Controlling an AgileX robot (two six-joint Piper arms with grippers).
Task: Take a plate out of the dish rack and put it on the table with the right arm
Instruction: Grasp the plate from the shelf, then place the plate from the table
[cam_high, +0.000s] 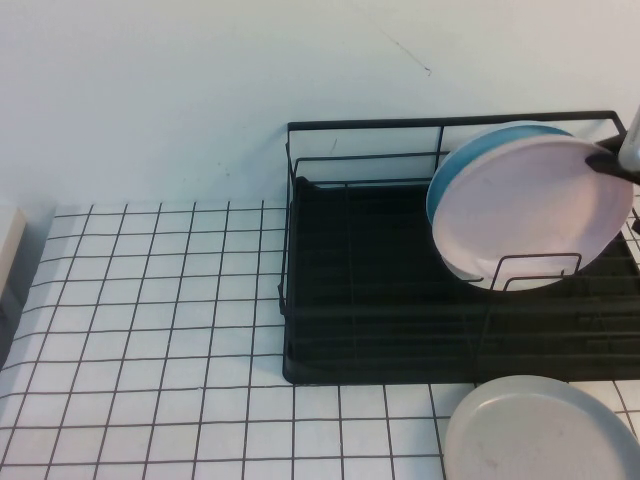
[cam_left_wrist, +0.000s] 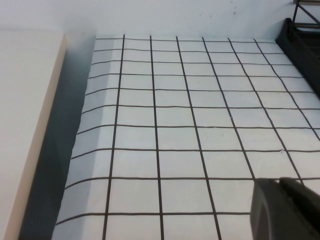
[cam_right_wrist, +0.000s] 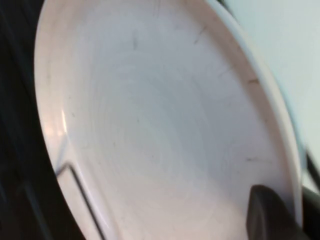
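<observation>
Standing nearly upright in the dish rack (cam_high: 380, 290), toward its right end: the pink plate (cam_high: 530, 210), leaning against a wire loop in front and backed closely by a pale blue-green plate (cam_high: 455, 165) just behind it. Not yet lifting clear, judging by the lower rim sitting behind the loop.

Touching the plate's upper right rim: the right end effector (cam_high: 612, 163), only a dark finger and a light grey piece showing at the frame edge. From the right wrist view, a dark fingertip (cam_right_wrist: 267, 215) lying against the plate's face near the rim; probably closing on the rim, but clamped or merely touching — cannot tell.

Lying flat on the gridded worktop (cam_high: 150, 330), just in front of the rack at the lower right: a grey plate (cam_high: 540, 430).

Hanging parked over bare grid well away to the left: the left end effector (cam_left_wrist: 287, 210), only a dark corner showing, fingers' spacing impossible to judge.

Remaining, as a judgement: securing the grip, raising the plate out of the loops, carrying it over and setting it down on open worktop.
</observation>
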